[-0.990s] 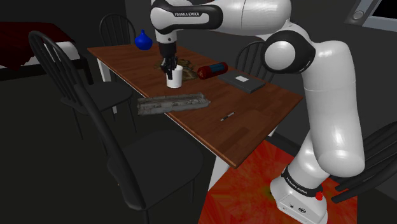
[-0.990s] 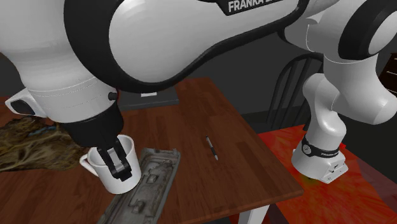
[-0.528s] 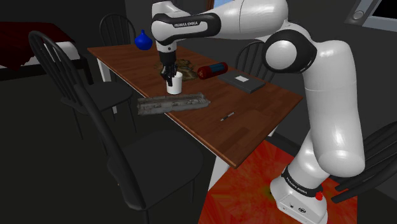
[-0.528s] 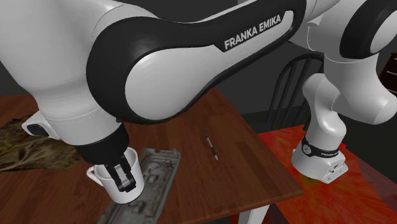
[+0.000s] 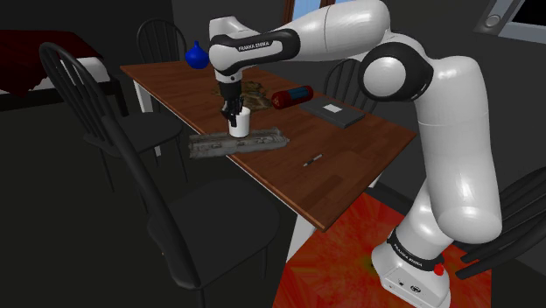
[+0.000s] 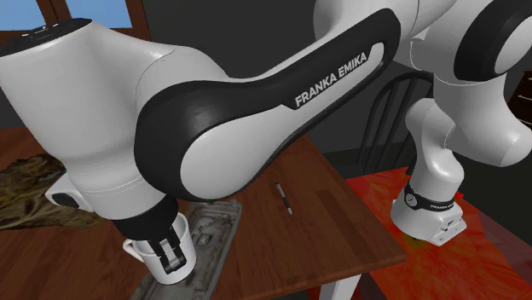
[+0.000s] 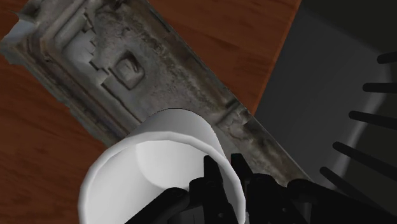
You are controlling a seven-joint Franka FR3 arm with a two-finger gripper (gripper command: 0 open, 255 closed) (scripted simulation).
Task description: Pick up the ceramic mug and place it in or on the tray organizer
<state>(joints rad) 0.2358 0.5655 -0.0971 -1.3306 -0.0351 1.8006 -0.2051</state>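
Dim dining room, brown tabletop. Grips white mug by its rim between black fingers. Has carried it from beside mottled cloth to over grey tray organizer; likely only needs lowering.

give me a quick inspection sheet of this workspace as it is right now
surface: brown wooden table
job's things: white mug held over the far edge of the grey tray organizer; whether it touches the tray cannot be told
clutter: blue vase, red cylinder, grey flat pad, pen, mottled brown cloth
grippers: gripper pointing down, jaws shut on the mug's rim
cables: nothing seen
surroundings: black chairs beside the table, red rug under the stand, dark walls
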